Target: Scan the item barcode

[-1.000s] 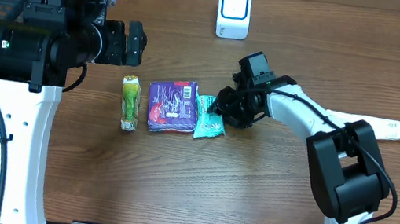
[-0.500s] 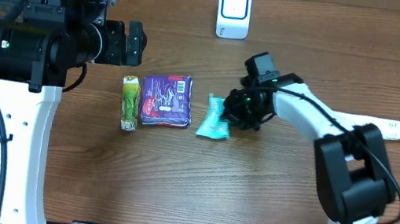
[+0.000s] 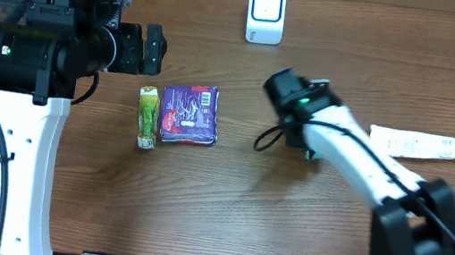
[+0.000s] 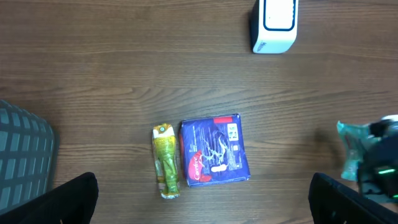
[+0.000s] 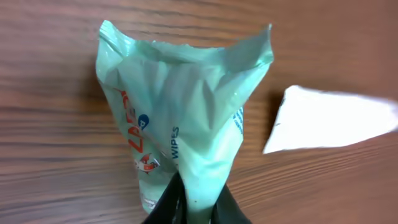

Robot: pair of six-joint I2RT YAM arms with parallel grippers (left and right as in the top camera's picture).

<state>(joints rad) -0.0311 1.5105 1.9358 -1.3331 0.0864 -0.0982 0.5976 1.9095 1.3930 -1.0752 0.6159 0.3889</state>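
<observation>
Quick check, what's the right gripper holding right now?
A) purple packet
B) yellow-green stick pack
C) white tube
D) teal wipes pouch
D: in the right wrist view the right gripper is shut on the bottom of the teal wipes pouch, while the purple packet, yellow-green stick pack and white tube lie on the table.

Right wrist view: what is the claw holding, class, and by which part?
The right claw holds the teal wipes packet, pinched at one narrow end.

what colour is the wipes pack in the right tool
The wipes pack is pale mint green with red and blue print; clearest in right wrist view.
</observation>
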